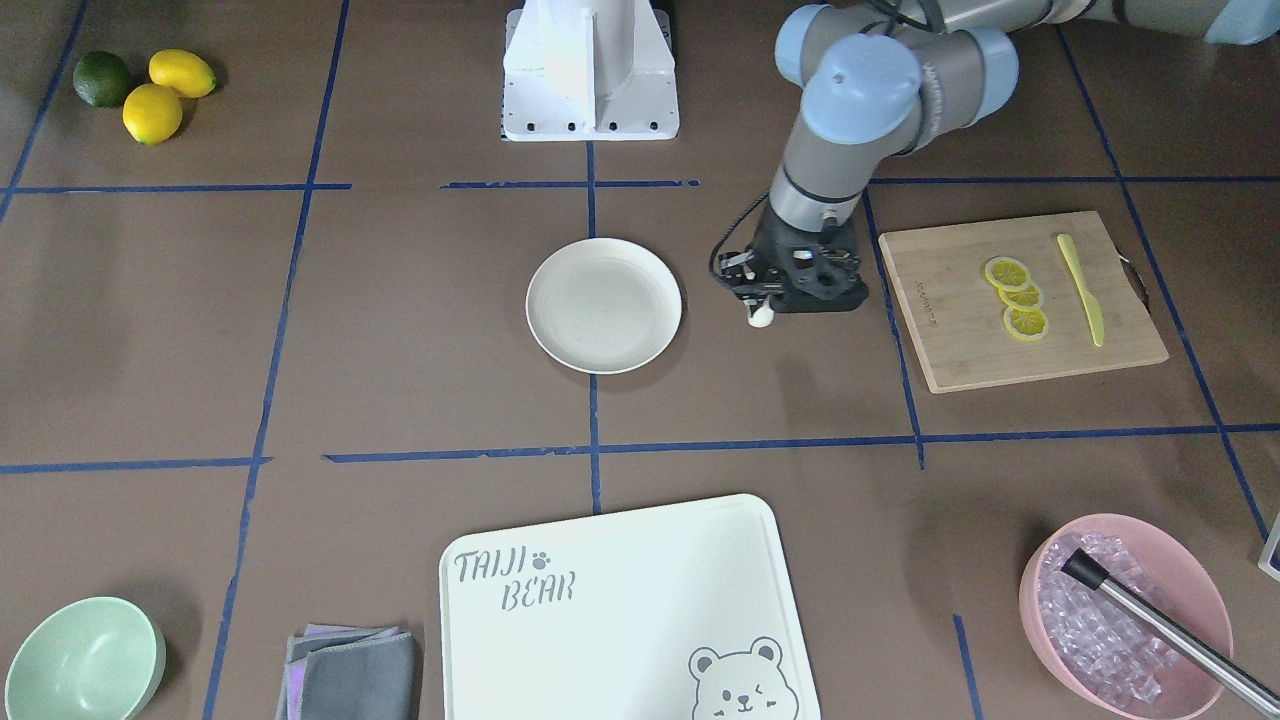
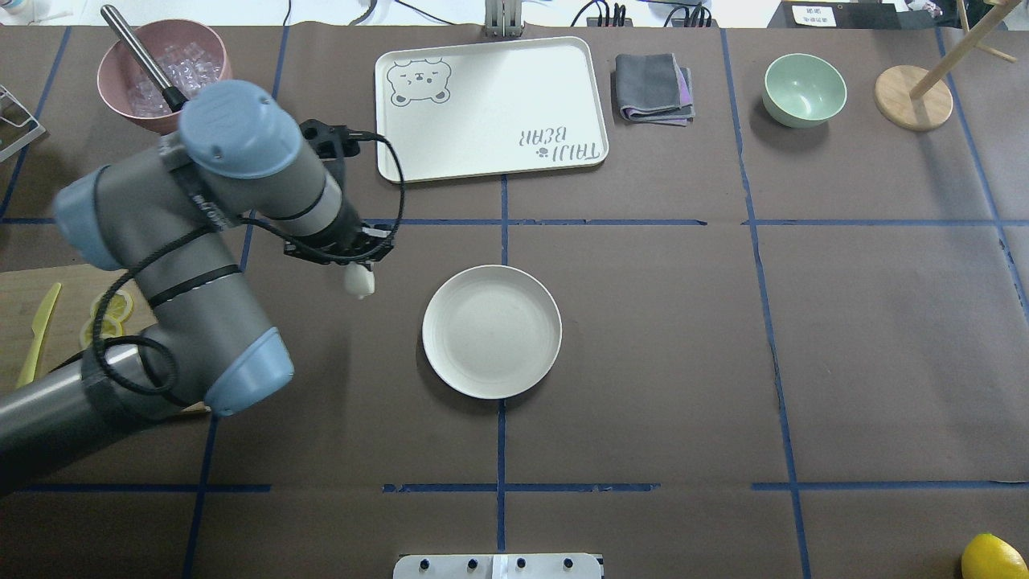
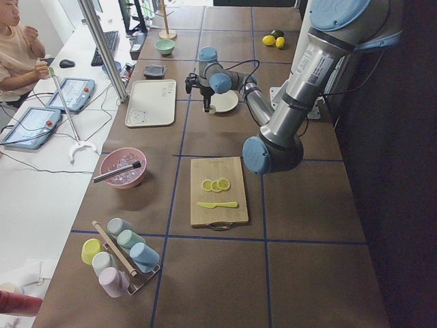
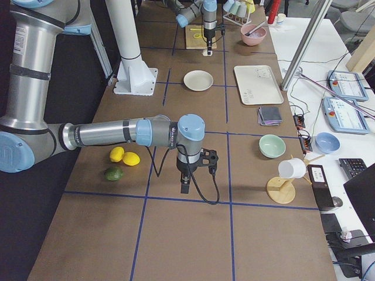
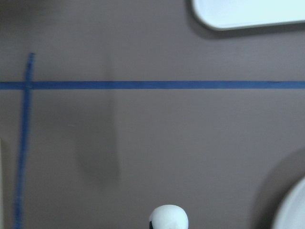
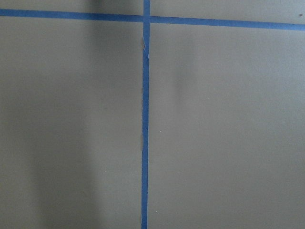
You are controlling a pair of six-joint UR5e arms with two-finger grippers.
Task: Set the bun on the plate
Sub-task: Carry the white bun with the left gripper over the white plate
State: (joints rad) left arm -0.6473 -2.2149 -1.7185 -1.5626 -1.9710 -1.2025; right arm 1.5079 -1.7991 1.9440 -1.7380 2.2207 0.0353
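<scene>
The bun (image 2: 359,282) is a small white lump hanging from my left gripper (image 2: 358,275), which is shut on it above the brown table. It also shows as the bun (image 1: 760,316) under the gripper (image 1: 760,310), and as the bun (image 5: 168,217) at the bottom of the left wrist view. The round cream plate (image 2: 491,331) lies empty a short way to the side of the bun, also seen as the plate (image 1: 603,305). Its rim (image 5: 291,210) enters the wrist view's lower right corner. My right gripper (image 4: 184,186) shows only in the exterior right view; it is empty, but I cannot tell whether it is open or closed.
A wooden cutting board (image 1: 950,330) with lemon slices and a yellow knife lies beside the left arm. A pink bowl of ice (image 1: 1125,610), the bear-printed board (image 1: 620,610), a grey cloth (image 1: 350,660) and a green bowl (image 1: 80,660) line the far side.
</scene>
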